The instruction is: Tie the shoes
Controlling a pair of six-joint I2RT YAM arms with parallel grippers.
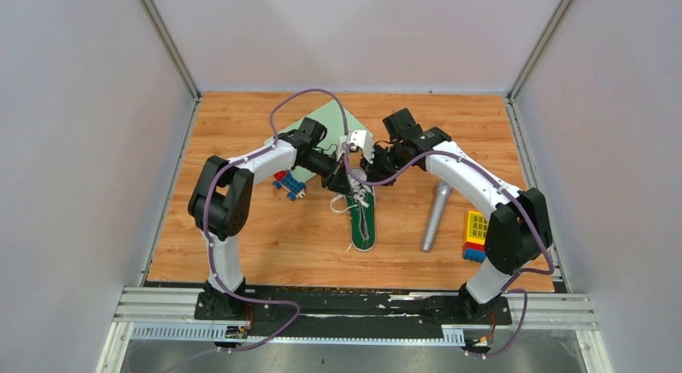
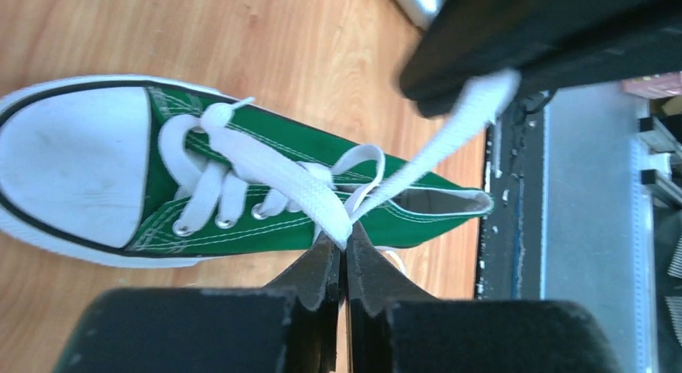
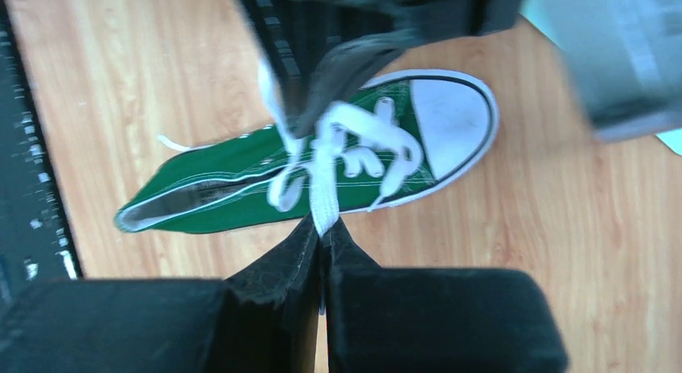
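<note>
Looks early: left gripper [image 2: 346,243], right gripper [image 3: 322,230] each clenched on white flat laces [image 2: 265,168] over green canvas sneaker [image 1: 363,224], toe at 12 o'clock; no bow yet.

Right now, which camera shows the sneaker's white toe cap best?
Left wrist view: the toe cap fills the left side, sharp and unobstructed. The right wrist view shows it smaller and blurred; the top view barely shows it.
</note>
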